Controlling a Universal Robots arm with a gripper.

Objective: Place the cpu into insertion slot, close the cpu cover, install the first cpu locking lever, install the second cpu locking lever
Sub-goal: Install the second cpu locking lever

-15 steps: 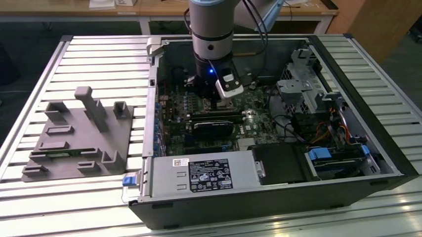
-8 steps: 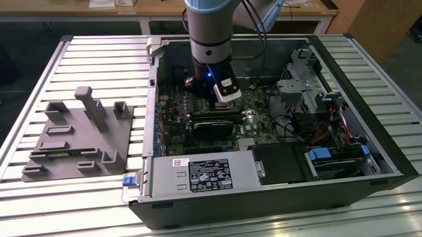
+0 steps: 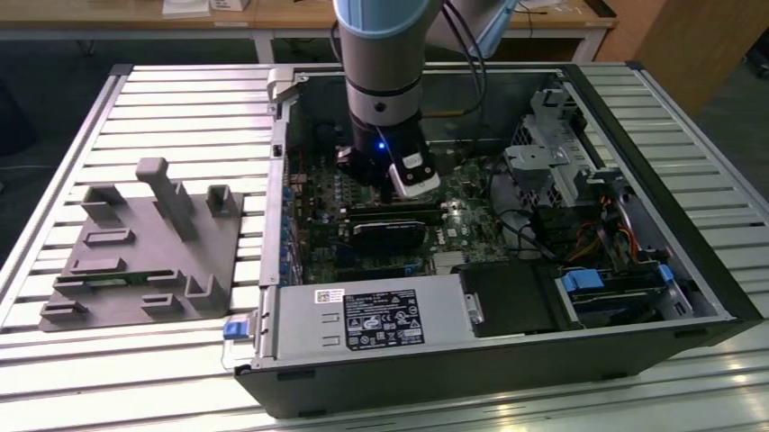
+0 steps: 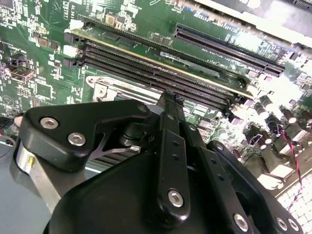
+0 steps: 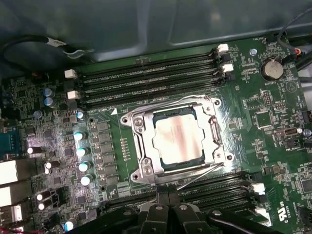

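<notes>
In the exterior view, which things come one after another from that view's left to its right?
Grey fixture → arm over the motherboard → drive cage → blue drive tab.

socket (image 5: 176, 142) open above, memory slots (image 5: 146, 80) flanking it

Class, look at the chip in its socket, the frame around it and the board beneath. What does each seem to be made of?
The cpu: pale silver-grey top, dull sheen, so probably metal. The cpu cover: thin, bright, reflective frame with sharp glints, likely bare or plated steel. The motherboard: flat glossy green with fine traces, probably lacquered fibreglass laminate. The gripper: matt black links with screws, painted metal or plastic; unclear.
</notes>
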